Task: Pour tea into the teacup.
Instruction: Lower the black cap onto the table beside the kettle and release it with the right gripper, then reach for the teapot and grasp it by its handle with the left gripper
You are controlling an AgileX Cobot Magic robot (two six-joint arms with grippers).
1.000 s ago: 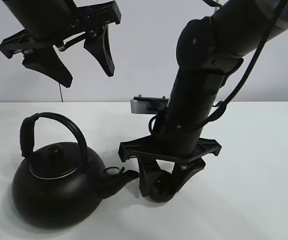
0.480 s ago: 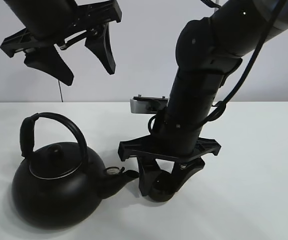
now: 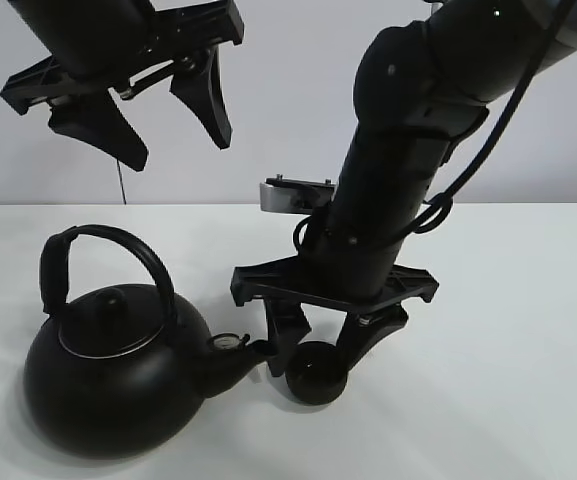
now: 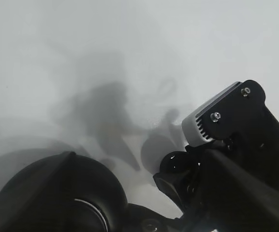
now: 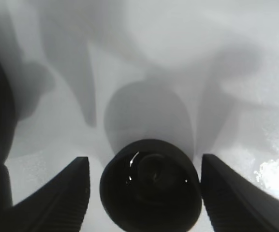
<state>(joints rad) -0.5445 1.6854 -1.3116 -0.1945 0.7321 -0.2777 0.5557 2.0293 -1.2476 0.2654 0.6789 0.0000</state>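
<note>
The small black teacup [image 3: 315, 378] stands on the white table just right of the kettle's spout [image 3: 236, 352]. My right gripper [image 3: 320, 352] reaches down over it, open, one finger on each side. In the right wrist view the teacup [image 5: 151, 193] sits between the fingers [image 5: 57, 203] with a gap on the left side only. The large black kettle [image 3: 113, 385] with an arched handle stands at the front left. My left gripper [image 3: 176, 155] hangs open and empty high above the kettle. No tea is visible.
The white table [image 3: 508, 380] stretches to the right of the cup, with a pale wall behind. The right arm's wrist camera [image 4: 224, 113] and the kettle's top [image 4: 57, 193] show in the left wrist view.
My right gripper has risen slightly and shifted a little left, so more of the teacup shows below its fingers. The cup stays on the table. The left gripper has barely moved.
</note>
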